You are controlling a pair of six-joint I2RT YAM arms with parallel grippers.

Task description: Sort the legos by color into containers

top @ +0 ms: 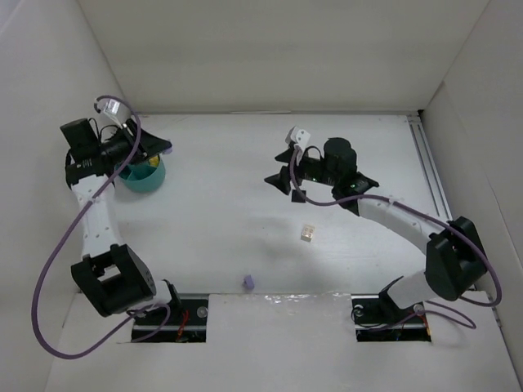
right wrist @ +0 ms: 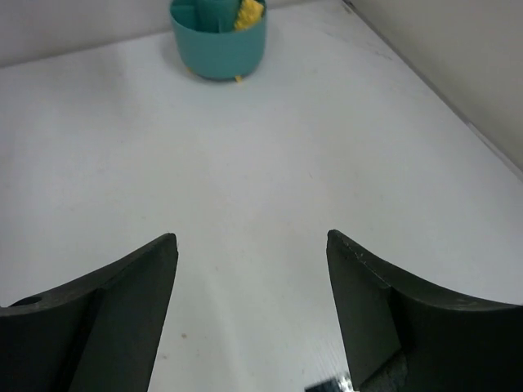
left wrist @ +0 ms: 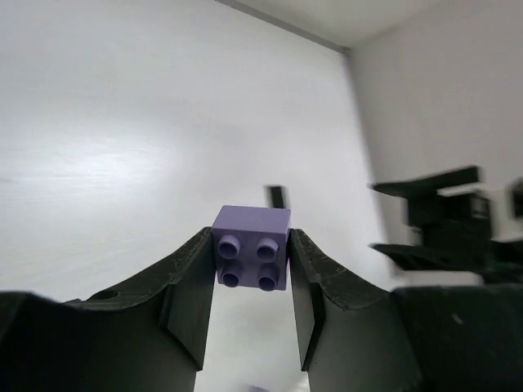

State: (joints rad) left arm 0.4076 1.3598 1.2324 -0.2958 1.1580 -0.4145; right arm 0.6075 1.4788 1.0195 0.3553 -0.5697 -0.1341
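Currently pinching purple brick (left wrist: 252,257) with left fingers (left wrist: 186,298) by bowl (top: 151,181), with right fingers (right wrist: 122,310) spread, empty; elsewhere cream brick (top: 306,233), second purple brick (top: 248,282) loose on worktop (top: 221,204).

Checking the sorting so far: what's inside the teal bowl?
Yellow bricks show beside a teal partition. The rest is hidden: the bowl's wall blocks the side view, the left tool covers most from above.

White arms (top: 96,216), black joints (top: 112,282), purple cables (top: 36,300), perhaps sleeved
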